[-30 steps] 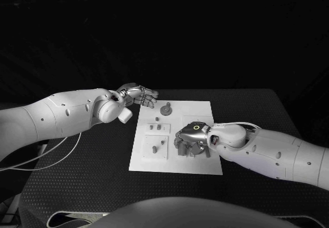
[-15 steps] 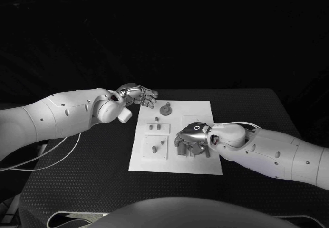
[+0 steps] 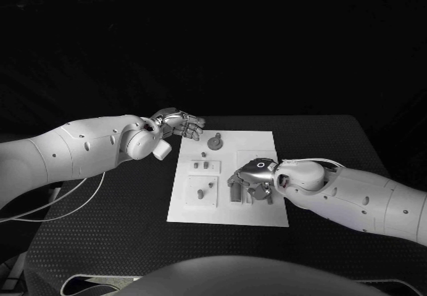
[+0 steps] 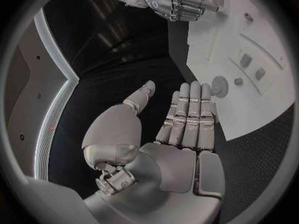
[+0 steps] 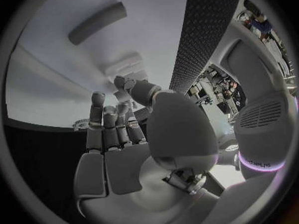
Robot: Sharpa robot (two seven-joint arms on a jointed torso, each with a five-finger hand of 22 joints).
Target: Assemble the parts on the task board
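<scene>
Watching right hand: fingers curled down over parts at task board near-right area; whether it pinches one, you cannot tell. Risk: nudging neighbouring pieces. Left hand spread flat, holding nothing, beside board's far-left corner

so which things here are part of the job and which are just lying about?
Job:
task board
round part at its far end
small upright parts on its left side
right hand, held above the board
left hand, by the far left corner

Lying about:
white cable hanging from the left arm
</scene>
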